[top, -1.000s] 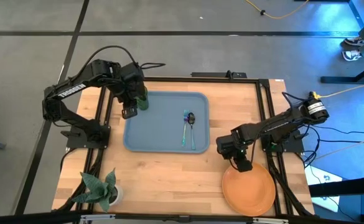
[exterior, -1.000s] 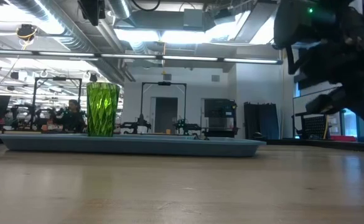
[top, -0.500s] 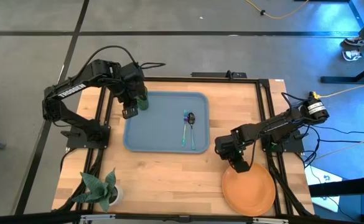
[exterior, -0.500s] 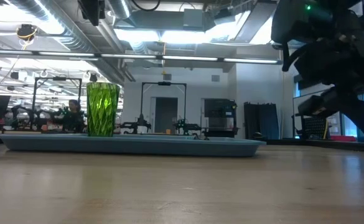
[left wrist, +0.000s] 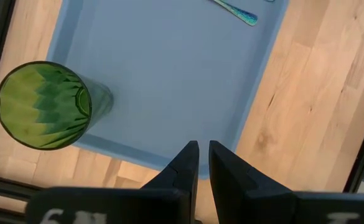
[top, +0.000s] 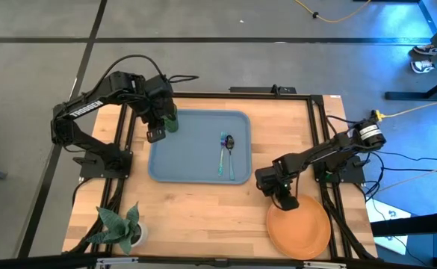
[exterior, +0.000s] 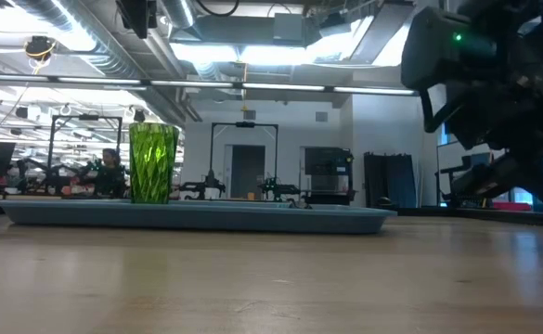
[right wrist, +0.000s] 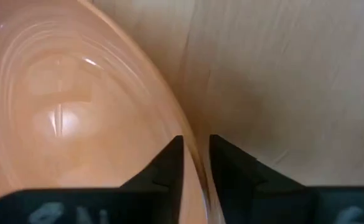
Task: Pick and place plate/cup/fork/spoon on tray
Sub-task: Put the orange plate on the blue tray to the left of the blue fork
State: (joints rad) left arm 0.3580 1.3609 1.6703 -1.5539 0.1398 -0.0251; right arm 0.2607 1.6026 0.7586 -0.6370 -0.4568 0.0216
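Beside the tray (top: 196,161), round flat orange plate (top: 302,232), glossy surface

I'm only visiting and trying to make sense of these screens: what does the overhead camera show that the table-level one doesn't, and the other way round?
Only the overhead view shows the orange plate on the bare wood, the right gripper at its rim, the fork and spoon lying on the tray, and the potted plant. Only the table-level view shows the room behind, with ceiling lights and a doorway. Both show the blue-grey tray and the green cup standing upright on it.
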